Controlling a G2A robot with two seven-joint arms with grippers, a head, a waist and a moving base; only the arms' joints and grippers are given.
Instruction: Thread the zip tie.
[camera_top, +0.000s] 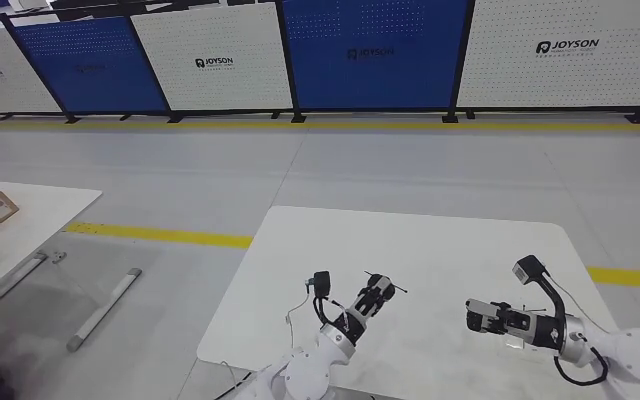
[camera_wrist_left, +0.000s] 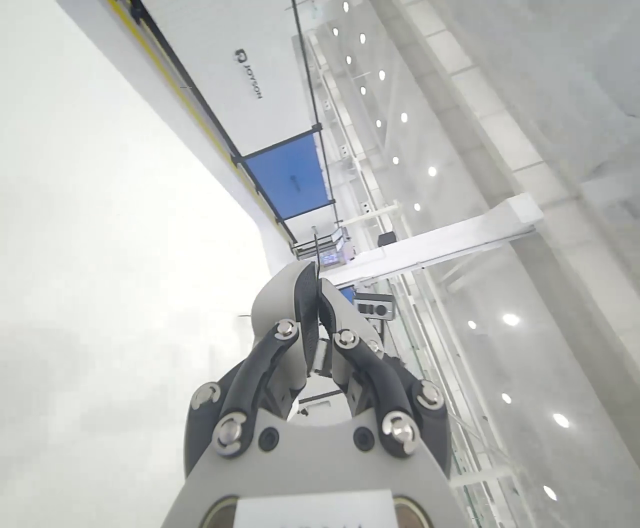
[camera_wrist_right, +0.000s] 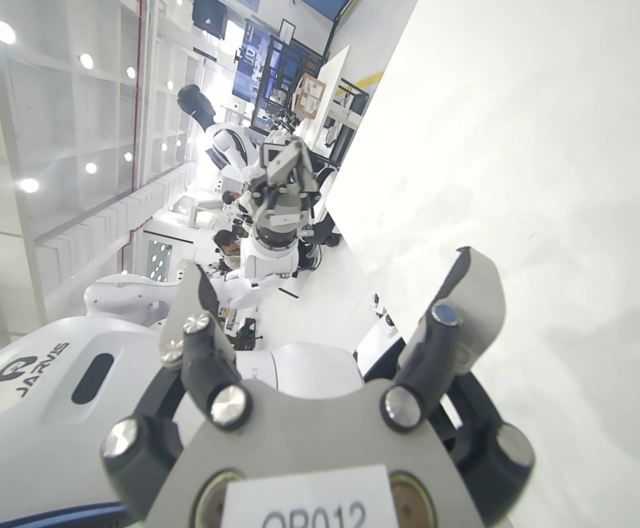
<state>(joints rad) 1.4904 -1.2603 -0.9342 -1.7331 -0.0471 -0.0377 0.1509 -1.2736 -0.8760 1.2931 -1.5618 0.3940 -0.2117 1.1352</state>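
Observation:
A thin black zip tie (camera_top: 397, 287) is pinched in my left gripper (camera_top: 378, 291), which hangs over the near middle of the white table (camera_top: 440, 240). In the left wrist view the left gripper (camera_wrist_left: 317, 282) is shut on the zip tie (camera_wrist_left: 316, 247), and a short end sticks out past the fingertips. My right gripper (camera_top: 472, 315) is to the right of it at about the same height, pointing toward it, a clear gap away. In the right wrist view the right gripper (camera_wrist_right: 335, 280) stands open with nothing between its fingers, and the left gripper (camera_wrist_right: 285, 167) shows farther off.
A second white table (camera_top: 40, 210) stands off to the left across a strip of floor. A grey bar (camera_top: 100, 310) lies on the floor between the tables. Blue and white pegboard panels (camera_top: 375, 50) line the back.

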